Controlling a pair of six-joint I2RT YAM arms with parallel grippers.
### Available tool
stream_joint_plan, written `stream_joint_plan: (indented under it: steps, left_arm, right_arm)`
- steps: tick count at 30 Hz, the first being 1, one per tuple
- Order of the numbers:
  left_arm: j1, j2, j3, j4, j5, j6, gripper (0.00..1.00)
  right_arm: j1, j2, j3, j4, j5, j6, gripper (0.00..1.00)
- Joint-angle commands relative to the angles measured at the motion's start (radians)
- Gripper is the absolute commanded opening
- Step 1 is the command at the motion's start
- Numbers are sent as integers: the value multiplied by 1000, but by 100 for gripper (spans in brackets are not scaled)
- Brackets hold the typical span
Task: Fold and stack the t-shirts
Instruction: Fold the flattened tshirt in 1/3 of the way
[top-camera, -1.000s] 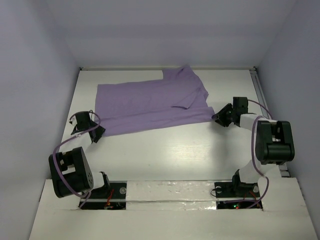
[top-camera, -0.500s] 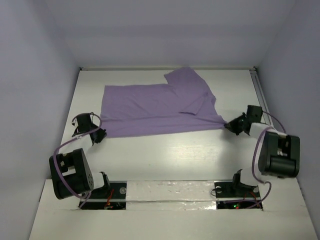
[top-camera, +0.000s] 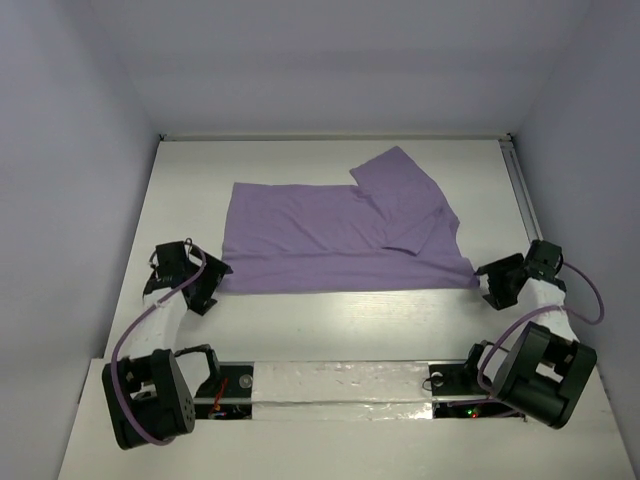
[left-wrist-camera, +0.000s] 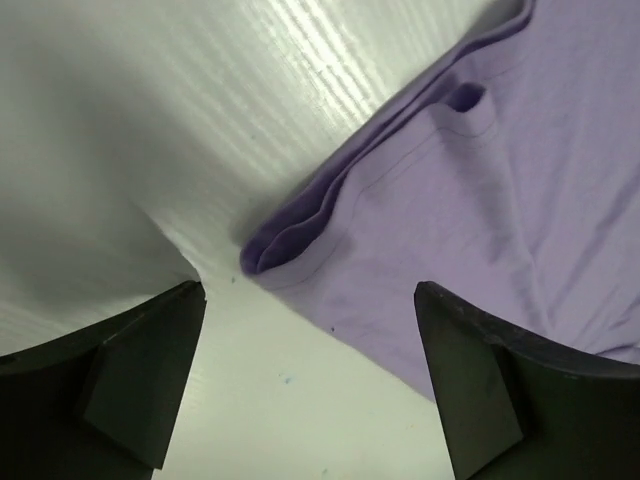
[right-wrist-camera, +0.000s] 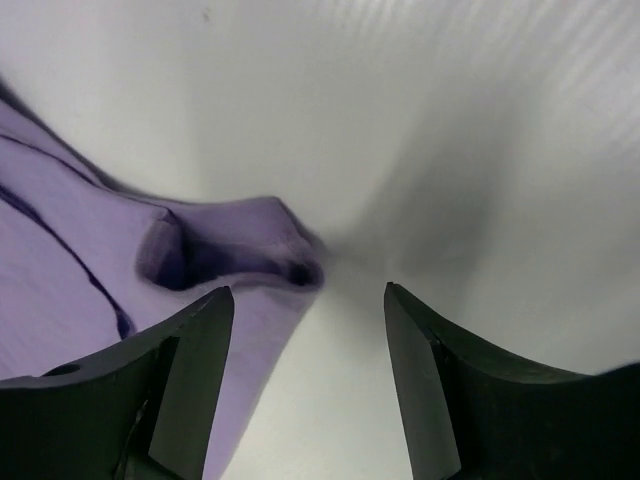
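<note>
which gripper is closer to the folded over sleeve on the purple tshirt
Right. The right gripper is at the near right hem corner of the thin lavender-purple cloth t-shirt, on the side of its folded-over sleeve. The left gripper is at the opposite hem corner, across the shirt's body.

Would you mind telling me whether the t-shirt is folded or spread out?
Partly folded: the t-shirt lies flat, its corner shows doubled layers in the left wrist view, and a sleeve overlaps the body.

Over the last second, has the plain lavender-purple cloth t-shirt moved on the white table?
Yes. The lavender-purple t-shirt has slid to the right and nearer to the camera, away from the far edge of the white table.
</note>
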Motion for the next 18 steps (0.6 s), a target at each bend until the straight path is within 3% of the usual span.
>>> stream_joint_plan:
  steps: [1, 5, 8, 10, 11, 12, 13, 17, 18]
  left_arm:
    - [-7, -27, 79, -106, -54, 2, 86]
    - [-70, -39, 227, -155, -164, 67, 81]
    - [-147, -28, 293, -106, -202, 104, 71]
    - [-178, -14, 296, -28, -188, 114, 45]
    - [-216, 4, 294, 1, -179, 108, 30]
    - [-243, 13, 296, 59, -168, 107, 8]
    - [-271, 24, 297, 83, -172, 99, 0]
    - [-389, 136, 285, 205, -125, 93, 0]
    - [-424, 156, 279, 238, -123, 105, 0]
  right_arm:
    - [-7, -30, 99, -94, 24, -67, 69]
    - [59, -17, 172, -110, -49, -93, 68]
    - [123, -28, 207, -79, -92, -91, 59]
    - [168, 5, 226, -32, -120, -110, 37]
    - [195, 21, 238, -18, -119, -110, 21]
    - [264, 39, 259, 17, -109, -113, 0]
    - [303, 61, 273, 30, -102, -114, 0]
    - [507, 249, 315, 127, -21, -114, 1]
    - [527, 281, 322, 140, -11, -101, 14]
